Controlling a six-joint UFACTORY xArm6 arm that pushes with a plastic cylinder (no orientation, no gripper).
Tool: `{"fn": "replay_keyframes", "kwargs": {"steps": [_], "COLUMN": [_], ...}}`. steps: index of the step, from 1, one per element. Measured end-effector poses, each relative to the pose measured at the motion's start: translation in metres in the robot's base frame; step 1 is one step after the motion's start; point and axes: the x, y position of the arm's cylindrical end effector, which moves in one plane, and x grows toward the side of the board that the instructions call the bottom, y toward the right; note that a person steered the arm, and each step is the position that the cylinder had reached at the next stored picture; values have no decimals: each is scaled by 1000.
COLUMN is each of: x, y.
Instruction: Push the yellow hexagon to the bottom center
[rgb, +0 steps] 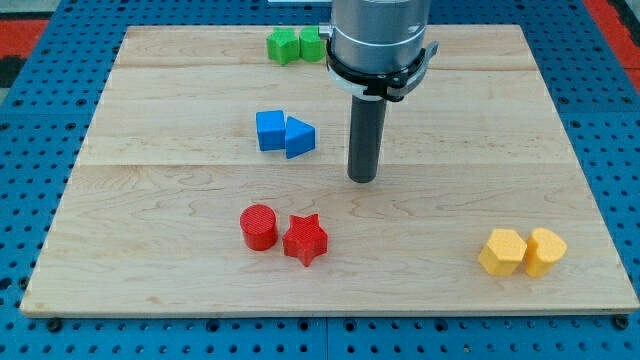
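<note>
Wooden worktop (200, 290) lay on blue. The yellow hexagon (501, 252) sat low at the view's right, touching another yellow block (545, 251). My tip (362, 179) stood mid-board, well apart, with no jaws, holding nothing. It should probably slide between them, then push left.

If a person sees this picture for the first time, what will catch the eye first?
First the big grey arm at the view's top, with my tip on the board's middle, touching no block. Next the yellow hexagon and a second yellow block, side by side at the bottom right, then the red cylinder beside the red star.
</note>
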Motion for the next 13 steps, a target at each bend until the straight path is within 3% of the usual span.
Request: {"fn": "replay_keyframes", "kwargs": {"steps": [3,5,6,7,8,9,11,13], "x": [3,19,125,146,73,26,26,26], "y": [7,219,228,169,130,88,143,142]}}
